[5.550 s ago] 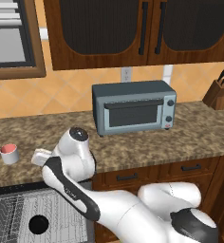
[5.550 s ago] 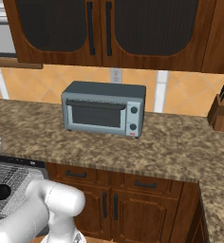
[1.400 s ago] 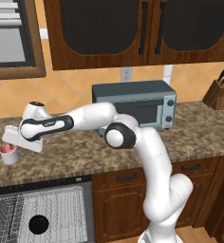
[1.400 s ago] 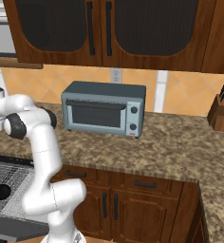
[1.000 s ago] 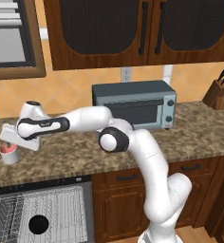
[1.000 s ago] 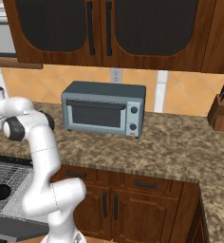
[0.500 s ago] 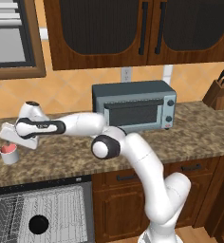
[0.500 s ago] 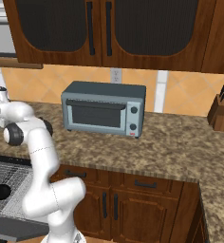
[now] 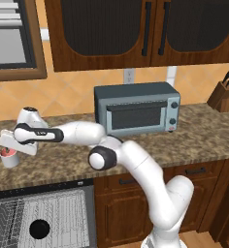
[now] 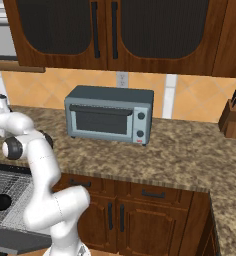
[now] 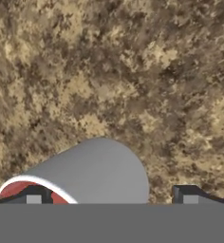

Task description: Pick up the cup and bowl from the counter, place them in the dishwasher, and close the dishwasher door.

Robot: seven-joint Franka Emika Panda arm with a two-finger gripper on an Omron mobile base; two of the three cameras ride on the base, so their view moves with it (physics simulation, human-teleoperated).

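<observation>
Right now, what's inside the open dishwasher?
White wire racks fill the dishwasher, with the black bowl resting on the lower rack. The counter edge covers the rear of the racks.

I'm seeing the counter (image 11: 133, 71) looking like rough speckled granite, the cup (image 11: 99, 173) showing a smooth matt grey wall, and the cabinets (image 9: 136, 34) gleaming as dark polished wood.

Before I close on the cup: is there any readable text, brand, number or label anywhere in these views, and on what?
None can be read.
Toaster oven: two round knobs and a small red mark at its lower right corner, too small to read.
Dishwasher: pale speck on the black control strip, illegible.
Cup, counter, knife block: no markings.
</observation>
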